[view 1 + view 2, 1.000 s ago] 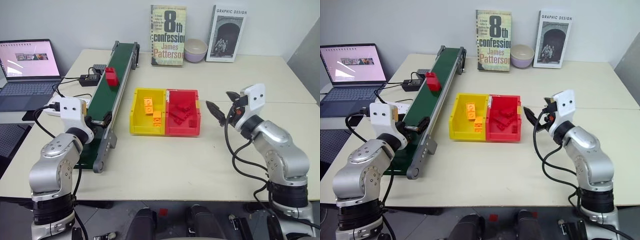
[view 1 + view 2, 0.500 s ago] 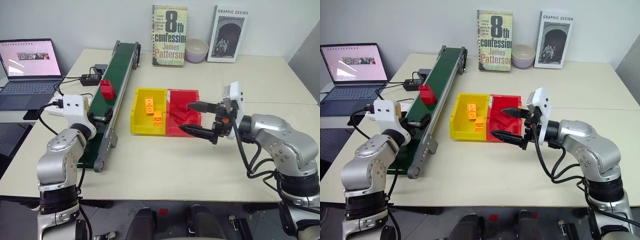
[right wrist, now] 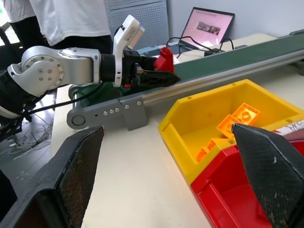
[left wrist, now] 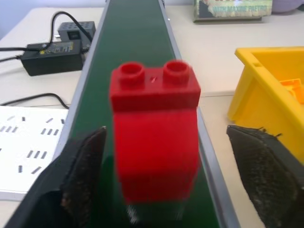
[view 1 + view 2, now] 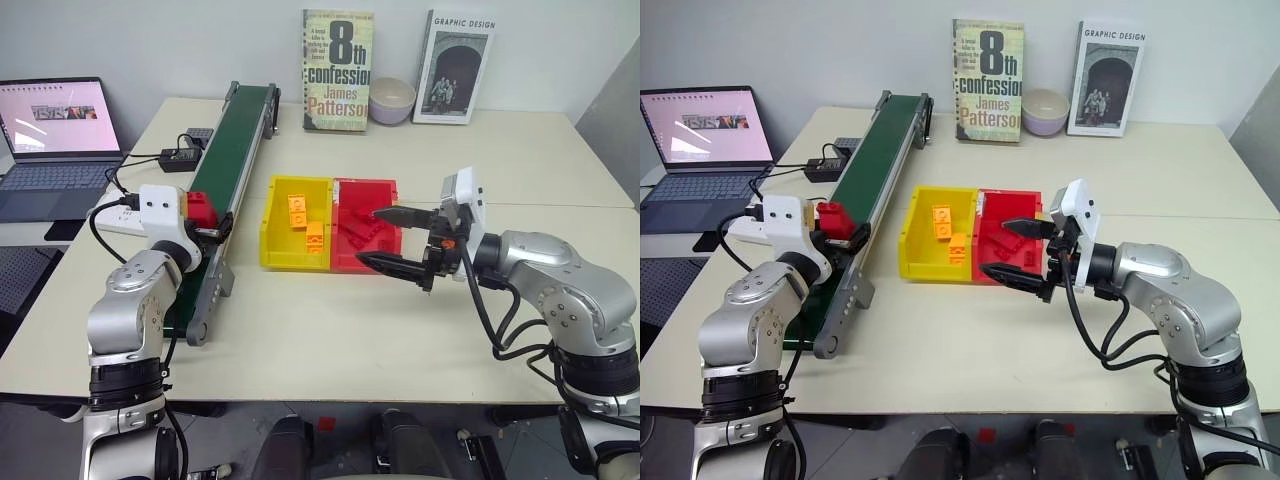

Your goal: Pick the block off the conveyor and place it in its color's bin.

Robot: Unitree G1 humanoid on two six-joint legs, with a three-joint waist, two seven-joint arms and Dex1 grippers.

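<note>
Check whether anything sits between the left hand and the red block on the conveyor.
Nothing visible does. The red block stands upright on the green conveyor belt, directly between the left hand's open fingers, with a gap on each side and nothing else on the belt near it.

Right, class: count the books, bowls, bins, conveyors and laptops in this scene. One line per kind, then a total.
Books: 2
Bowl: 1
Bins: 2, a yellow bin and a red bin
Conveyor: 1
Laptop: 1
Total: 7
</note>
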